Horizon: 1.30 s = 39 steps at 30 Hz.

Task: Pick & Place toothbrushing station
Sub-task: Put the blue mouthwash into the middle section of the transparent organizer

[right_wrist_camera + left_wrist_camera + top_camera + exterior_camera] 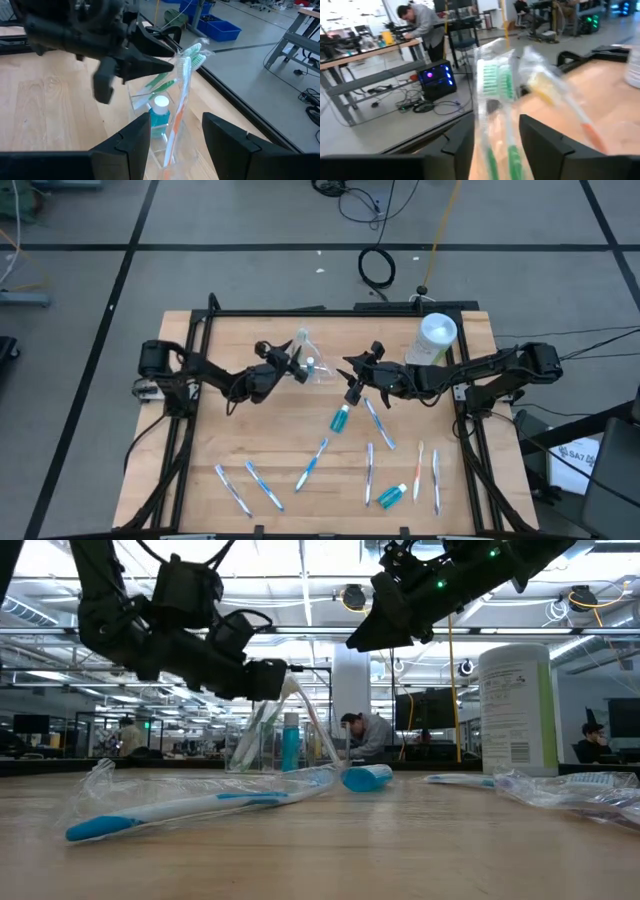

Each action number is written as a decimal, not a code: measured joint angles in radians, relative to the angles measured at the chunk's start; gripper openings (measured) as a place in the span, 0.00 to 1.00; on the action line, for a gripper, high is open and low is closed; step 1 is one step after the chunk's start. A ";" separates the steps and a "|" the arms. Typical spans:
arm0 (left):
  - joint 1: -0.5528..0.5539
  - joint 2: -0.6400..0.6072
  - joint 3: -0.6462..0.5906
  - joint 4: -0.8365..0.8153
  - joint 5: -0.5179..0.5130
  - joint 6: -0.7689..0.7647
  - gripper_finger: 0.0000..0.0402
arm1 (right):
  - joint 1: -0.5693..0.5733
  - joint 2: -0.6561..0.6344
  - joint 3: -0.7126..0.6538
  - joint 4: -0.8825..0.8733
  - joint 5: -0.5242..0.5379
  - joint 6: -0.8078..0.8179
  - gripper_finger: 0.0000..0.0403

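Observation:
The toothbrushing station (318,370) is a small clear container standing upright on the wooden table, left of centre toward the far side. It holds a teal bottle with a white cap (160,112), wrapped green toothbrushes (495,80) and an orange-handled one (176,125). My left gripper (496,145) comes level from the table's left, open, one finger on either side of the green toothbrushes' upper part. My right gripper (175,145) hangs open above the table just right of the station, with nothing between its fingers. My left gripper has its fingers (462,142) on either side of the wrapped green toothbrushes' handles (492,150), level from the table's left. The wrap nearly fills the gap, and I cannot tell whether the fingers touch it. The toothbrushes stand in the station, leaning.
A white canister with a round lid (432,340) stands at the far right. Several wrapped toothbrushes (310,463) and two teal tubes (340,418) (390,496) lie scattered over the table's near half. People sit at desks in the room beyond.

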 joint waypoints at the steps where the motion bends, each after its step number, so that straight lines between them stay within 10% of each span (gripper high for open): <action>1: -0.009 -0.024 0.000 -0.035 0.000 -0.011 0.43 | 0.000 0.000 0.000 0.000 0.000 0.000 0.42; 6: -0.047 -0.151 0.000 -0.239 0.002 -0.095 0.51 | 0.000 0.000 0.000 -0.018 -0.023 0.007 0.42; 15: -0.101 -0.393 0.000 -0.511 0.132 -0.146 0.53 | 0.000 0.000 -0.001 -0.053 -0.392 -0.008 0.42; 23: -0.100 -0.538 0.000 -0.591 0.320 -0.145 0.53 | 0.038 0.009 -0.001 -0.098 -0.420 -0.225 0.44; 33: -0.124 -0.596 0.000 -0.746 0.449 -0.270 0.53 | 0.028 0.024 -0.001 -0.345 -0.428 -0.319 0.57; 39: -0.131 -0.596 0.001 -0.808 0.465 -0.271 0.53 | -0.013 0.116 0.003 -0.280 -0.663 -0.405 0.58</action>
